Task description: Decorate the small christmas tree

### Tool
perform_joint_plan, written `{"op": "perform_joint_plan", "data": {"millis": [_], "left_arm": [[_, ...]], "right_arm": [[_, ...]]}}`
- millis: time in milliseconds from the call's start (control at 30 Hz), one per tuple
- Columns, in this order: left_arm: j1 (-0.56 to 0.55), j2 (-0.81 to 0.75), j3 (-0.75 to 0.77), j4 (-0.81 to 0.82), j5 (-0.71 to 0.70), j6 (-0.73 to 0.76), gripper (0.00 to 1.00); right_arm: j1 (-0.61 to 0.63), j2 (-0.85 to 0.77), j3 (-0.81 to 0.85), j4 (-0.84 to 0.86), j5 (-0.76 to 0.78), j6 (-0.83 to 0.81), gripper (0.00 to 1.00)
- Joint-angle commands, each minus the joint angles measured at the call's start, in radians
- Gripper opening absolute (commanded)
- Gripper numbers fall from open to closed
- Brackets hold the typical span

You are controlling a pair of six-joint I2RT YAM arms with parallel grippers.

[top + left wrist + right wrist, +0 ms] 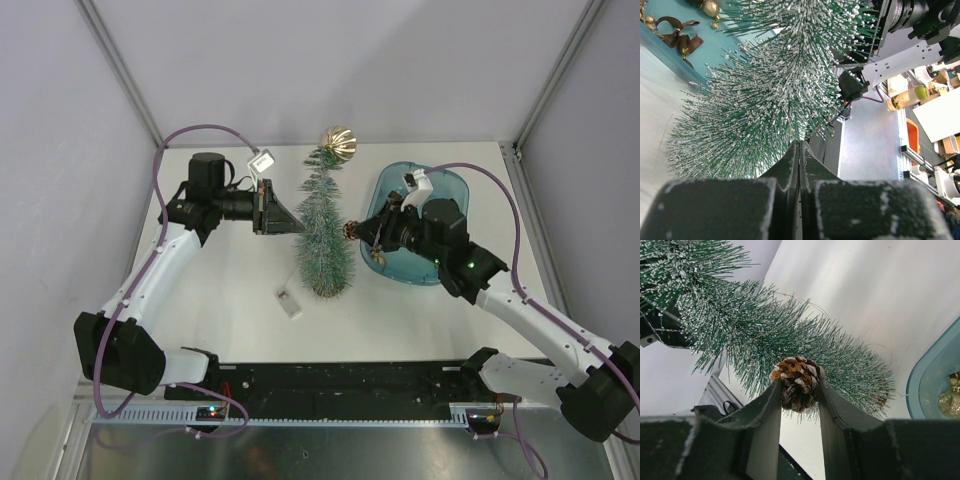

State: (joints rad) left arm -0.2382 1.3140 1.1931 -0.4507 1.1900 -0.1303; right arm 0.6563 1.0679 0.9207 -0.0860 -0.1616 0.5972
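Observation:
The small christmas tree (322, 235) is a frosted-green bristly cone at mid-table, wide end toward the arms, tip toward the back; its wooden base is partly hidden. A gold ball (338, 142) sits at its tip. My left gripper (293, 222) is shut against the tree's left side; in the left wrist view the jaws (800, 150) press together at the bristles (765, 100), with nothing seen between them. My right gripper (352, 232) is shut on a brown pine cone (797, 382) and holds it against the tree's right side (765, 335).
A blue tray (455, 190) stands right of the tree, under the right arm; in the left wrist view it (670, 60) holds a brown bow (677, 35) and a gold bauble (710, 7). A small white box (289, 303) lies near the tree's wide end. A white tag (262, 160) lies behind the left gripper.

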Motion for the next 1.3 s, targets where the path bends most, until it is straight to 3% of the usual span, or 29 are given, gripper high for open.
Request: {"op": "perform_joint_plan", "data": {"millis": [0, 333, 767, 1267], "left_arm": [[-0.008, -0.035, 0.014, 0.005, 0.027, 0.022, 0.0], [-0.008, -0.037, 0.015, 0.005, 0.028, 0.021, 0.0], [-0.009, -0.04, 0.014, 0.006, 0.028, 0.021, 0.0], [-0.009, -0.035, 0.026, 0.006, 0.028, 0.021, 0.0]], "right_arm": [[0.002, -0.038, 0.005, 0.012, 0.021, -0.015, 0.32], [0.007, -0.109, -0.11, 0.011, 0.04, 0.024, 0.31], [0.011, -0.1, -0.129, 0.044, 0.025, 0.041, 0.31], [0.017, -0.016, -0.129, 0.258, -0.08, 0.094, 0.29]]}}
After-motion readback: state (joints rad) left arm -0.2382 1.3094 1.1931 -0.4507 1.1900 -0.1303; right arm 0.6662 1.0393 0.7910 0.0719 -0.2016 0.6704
